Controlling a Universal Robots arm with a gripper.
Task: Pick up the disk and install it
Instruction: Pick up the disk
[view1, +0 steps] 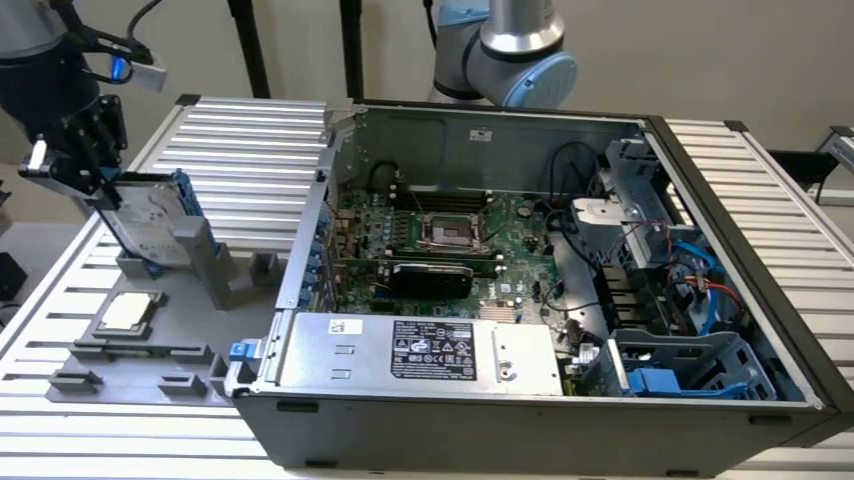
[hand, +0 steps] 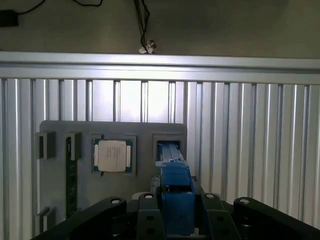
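The disk (view1: 144, 225) stands on edge at the exterior view's left, a silver-grey slab with blue side rails. Its lower end sits at an upright slot of the grey fixture (view1: 134, 362); I cannot tell whether it still rests in the slot. My gripper (view1: 104, 190) comes down on the disk's upper end, with its black fingers clamped on both sides. In the wrist view the disk's blue rail (hand: 176, 192) runs between the fingers (hand: 147, 217) of my gripper (hand: 177, 222), down toward the fixture (hand: 55, 132).
A small square silver chip (view1: 127, 312) (hand: 112, 155) lies in a pocket of the fixture, beside a green memory stick (hand: 71, 175). The open computer case (view1: 441, 130) takes up the middle and right, with a blue plastic cage (view1: 681, 372) at its near right corner. Ribbed aluminium table (view1: 240, 130) surrounds everything.
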